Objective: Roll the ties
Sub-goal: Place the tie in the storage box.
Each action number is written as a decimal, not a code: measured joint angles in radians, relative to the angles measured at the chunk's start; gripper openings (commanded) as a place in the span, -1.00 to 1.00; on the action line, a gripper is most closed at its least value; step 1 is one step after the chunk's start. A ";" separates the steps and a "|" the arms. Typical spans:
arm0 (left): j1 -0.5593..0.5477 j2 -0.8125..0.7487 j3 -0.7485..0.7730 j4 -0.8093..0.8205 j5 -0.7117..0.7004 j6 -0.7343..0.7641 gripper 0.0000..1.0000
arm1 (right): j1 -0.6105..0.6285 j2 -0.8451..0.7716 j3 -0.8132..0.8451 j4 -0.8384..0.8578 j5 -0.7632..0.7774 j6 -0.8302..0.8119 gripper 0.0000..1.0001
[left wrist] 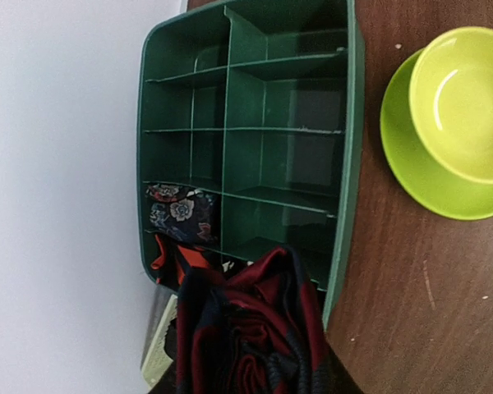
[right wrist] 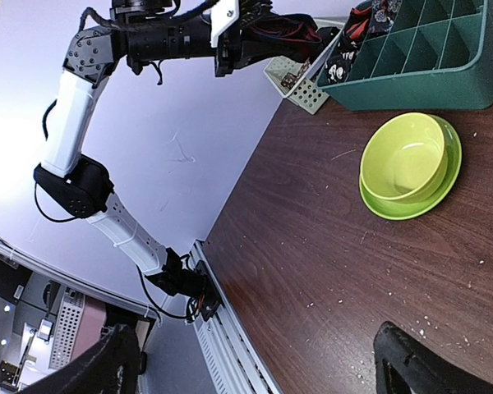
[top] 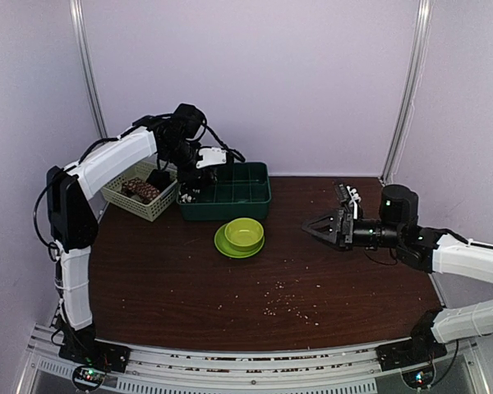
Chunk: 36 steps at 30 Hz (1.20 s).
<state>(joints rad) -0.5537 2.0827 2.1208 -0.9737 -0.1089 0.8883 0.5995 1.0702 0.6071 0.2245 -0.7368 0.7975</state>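
Brown table (top: 189, 279) | left claw (top: 201, 176) arched over green tray (left wrist: 351, 164), pinching striped tie (left wrist: 251, 336) | right claw (top: 312, 228) raised, spread wide.

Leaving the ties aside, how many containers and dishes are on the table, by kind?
Green divided tray: 1
Pale basket: 1
Lime-green bowl: 1
Lime-green plate: 1
Total: 4
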 measured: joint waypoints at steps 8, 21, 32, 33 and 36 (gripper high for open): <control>0.032 0.103 0.019 0.048 -0.099 0.180 -1.00 | -0.007 0.006 -0.036 0.069 -0.014 0.045 0.99; 0.059 0.235 0.077 0.155 -0.109 0.282 -1.00 | -0.035 0.029 -0.077 0.130 -0.033 0.078 0.99; 0.060 0.301 0.084 0.190 -0.093 0.300 -1.00 | -0.046 0.067 -0.086 0.172 -0.057 0.105 0.99; 0.061 0.307 0.084 0.191 -0.090 0.300 -1.00 | -0.046 0.069 -0.089 0.175 -0.057 0.106 1.00; 0.061 0.314 0.085 0.192 -0.076 0.299 -1.00 | -0.046 0.071 -0.090 0.177 -0.062 0.108 1.00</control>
<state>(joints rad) -0.4923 2.3962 2.2063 -0.7818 -0.1844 1.1873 0.5533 1.1408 0.5167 0.4019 -0.7986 0.9054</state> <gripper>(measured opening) 0.359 0.997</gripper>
